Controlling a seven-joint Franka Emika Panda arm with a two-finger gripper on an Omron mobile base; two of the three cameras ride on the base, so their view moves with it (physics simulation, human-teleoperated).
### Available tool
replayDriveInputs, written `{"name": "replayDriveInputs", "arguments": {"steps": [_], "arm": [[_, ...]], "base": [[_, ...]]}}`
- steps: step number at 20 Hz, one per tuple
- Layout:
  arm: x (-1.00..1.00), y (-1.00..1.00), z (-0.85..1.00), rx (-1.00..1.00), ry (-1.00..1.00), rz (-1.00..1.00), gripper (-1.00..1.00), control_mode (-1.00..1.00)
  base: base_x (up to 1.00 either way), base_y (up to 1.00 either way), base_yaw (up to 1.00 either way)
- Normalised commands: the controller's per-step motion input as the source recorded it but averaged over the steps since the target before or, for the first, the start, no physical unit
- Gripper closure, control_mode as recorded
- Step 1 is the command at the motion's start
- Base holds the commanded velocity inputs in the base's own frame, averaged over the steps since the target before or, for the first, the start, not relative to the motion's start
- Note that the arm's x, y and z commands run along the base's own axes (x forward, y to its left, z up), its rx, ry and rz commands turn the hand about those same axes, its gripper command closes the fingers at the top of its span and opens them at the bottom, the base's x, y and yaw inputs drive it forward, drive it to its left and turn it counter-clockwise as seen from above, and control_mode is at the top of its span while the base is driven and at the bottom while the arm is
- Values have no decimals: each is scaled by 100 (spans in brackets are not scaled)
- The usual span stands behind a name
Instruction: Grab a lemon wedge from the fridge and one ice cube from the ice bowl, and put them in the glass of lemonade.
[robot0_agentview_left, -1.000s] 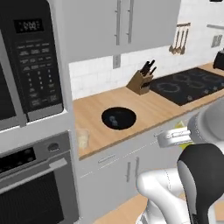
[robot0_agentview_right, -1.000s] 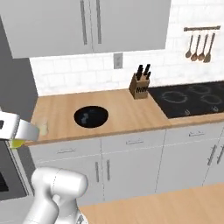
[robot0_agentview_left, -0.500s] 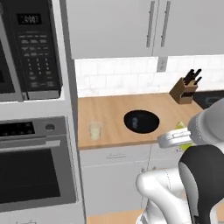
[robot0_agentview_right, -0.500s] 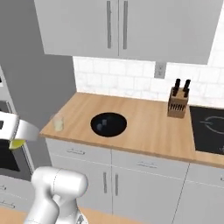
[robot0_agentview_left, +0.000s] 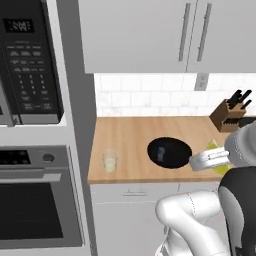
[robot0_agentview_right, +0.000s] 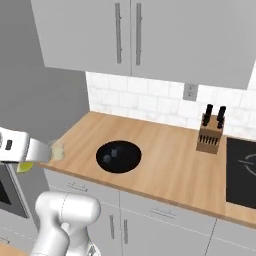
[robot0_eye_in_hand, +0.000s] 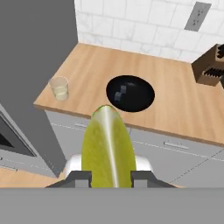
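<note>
The big grey upper cabinets (robot0_agentview_left: 165, 35) hang on the wall above a long wooden counter (robot0_agentview_left: 135, 140), and 2 dark bar handles sit on their doors; a tall grey panel stands at the left end of the counter, with a black microwave (robot0_agentview_left: 27, 65) up high and a black wall oven (robot0_agentview_left: 35, 200) below it; a white tiled wall (robot0_agentview_right: 145, 102) runs behind the counter; a black stove top (robot0_agentview_right: 242, 172) lies at the far right; a round black ice bowl (robot0_agentview_right: 118, 156) sits in the middle of the counter with small cubes inside; a brown knife block (robot0_agentview_right: 210, 135) stands near the tiles, well apart from the bowl; the gripper (robot0_eye_in_hand: 107, 175) is in front of the counter, out past its edge, and its 2 fingers squeeze the lemon wedge (robot0_eye_in_hand: 108, 148), which sticks up yellow-green between them; the little glass of lemonade (robot0_eye_in_hand: 59, 88) stands near the left corner of the counter, apart from the bowl.
</note>
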Motion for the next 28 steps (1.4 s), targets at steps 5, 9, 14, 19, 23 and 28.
{"name": "replayDriveInputs", "arguments": {"steps": [5, 9, 14, 19, 23, 28], "arm": [[0, 0, 0, 0, 0, 0, 100, 100], [0, 0, 0, 0, 0, 0, 100, 100], [0, 0, 0, 0, 0, 0, 100, 100], [0, 0, 0, 0, 0, 0, 100, 100], [0, 0, 0, 0, 0, 0, 100, 100], [0, 0, 0, 0, 0, 0, 100, 100]], "base": [[56, 33, 11], [27, 5, 17], [1, 0, 16], [18, 3, 28], [37, 0, 22], [19, 0, 10]]}}
